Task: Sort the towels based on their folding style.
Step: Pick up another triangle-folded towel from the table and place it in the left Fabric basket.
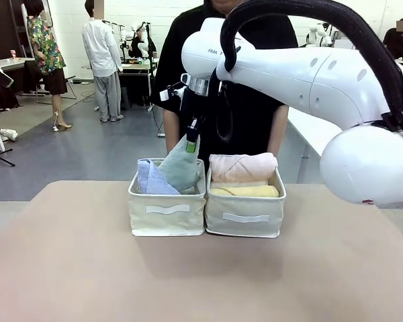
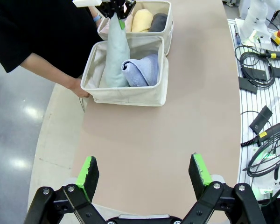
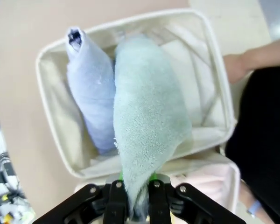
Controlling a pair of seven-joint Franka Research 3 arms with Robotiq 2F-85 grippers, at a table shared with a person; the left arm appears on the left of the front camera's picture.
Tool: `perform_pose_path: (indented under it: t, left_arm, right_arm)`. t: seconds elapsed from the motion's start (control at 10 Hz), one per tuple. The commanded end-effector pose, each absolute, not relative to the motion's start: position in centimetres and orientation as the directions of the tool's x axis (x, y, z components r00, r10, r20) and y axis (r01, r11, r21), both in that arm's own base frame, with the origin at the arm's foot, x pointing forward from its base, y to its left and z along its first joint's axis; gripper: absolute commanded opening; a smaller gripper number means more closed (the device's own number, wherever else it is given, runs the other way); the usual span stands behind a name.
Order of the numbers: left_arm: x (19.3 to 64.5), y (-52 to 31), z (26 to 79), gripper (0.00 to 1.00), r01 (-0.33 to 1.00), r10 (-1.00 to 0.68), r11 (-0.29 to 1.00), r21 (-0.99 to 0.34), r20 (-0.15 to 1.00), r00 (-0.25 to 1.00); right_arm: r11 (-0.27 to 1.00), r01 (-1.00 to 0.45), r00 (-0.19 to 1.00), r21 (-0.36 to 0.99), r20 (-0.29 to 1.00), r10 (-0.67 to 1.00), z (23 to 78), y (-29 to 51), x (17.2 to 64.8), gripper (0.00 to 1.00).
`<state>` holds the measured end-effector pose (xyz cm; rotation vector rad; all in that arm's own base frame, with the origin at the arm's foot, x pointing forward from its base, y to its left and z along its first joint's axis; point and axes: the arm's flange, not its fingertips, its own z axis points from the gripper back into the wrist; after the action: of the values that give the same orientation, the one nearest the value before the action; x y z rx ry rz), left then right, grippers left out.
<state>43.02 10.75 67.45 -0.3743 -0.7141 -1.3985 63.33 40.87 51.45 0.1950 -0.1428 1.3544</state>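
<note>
White and bulky, the right arm reaches across the middle, its right gripper [image 1: 191,142] pointing down over the left bin [image 1: 166,216]. Its fingertips are buried in terry. It pinches the tip of the teal towel [image 3: 147,126], whose base rests in that bin beside the blue towel [image 3: 92,95]. The left gripper [image 2: 147,171] hovers spread wide, empty.

Fuzzy terry on the teal towel [image 3: 147,126], its nap soft and matt. The periwinkle towel [image 3: 91,88] beside it shows the same looped cloth. Both cream bins [image 1: 166,213] are plain woven fabric, dull, with stitched label strips. The pink towel [image 1: 243,166] and yellow towel [image 1: 245,190] look plush. The tabletop [image 1: 188,282] is smooth, matt tan. The right arm [image 1: 309,74] is glossy white plastic.
</note>
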Motion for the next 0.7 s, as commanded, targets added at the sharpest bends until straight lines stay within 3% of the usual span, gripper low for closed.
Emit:
perform_pose_path:
  t: [0.0, 0.6]
  left_arm:
    - [42.9, 10.8, 67.5, 1.0, 0.973, -0.752, 0.156, 0.172, 0.659, 0.005]
    - [42.9, 10.8, 67.5, 1.0, 0.973, -0.752, 0.156, 0.172, 0.659, 0.005]
  right_arm:
    - [0.144, -0.985, 0.164, 0.095, 0.259, 0.952, 53.5, 42.3, 65.3, 0.15]
    - [0.12, -0.968, 0.159, 0.222, 0.164, 0.974, 51.4, 42.9, 65.6, 0.15]
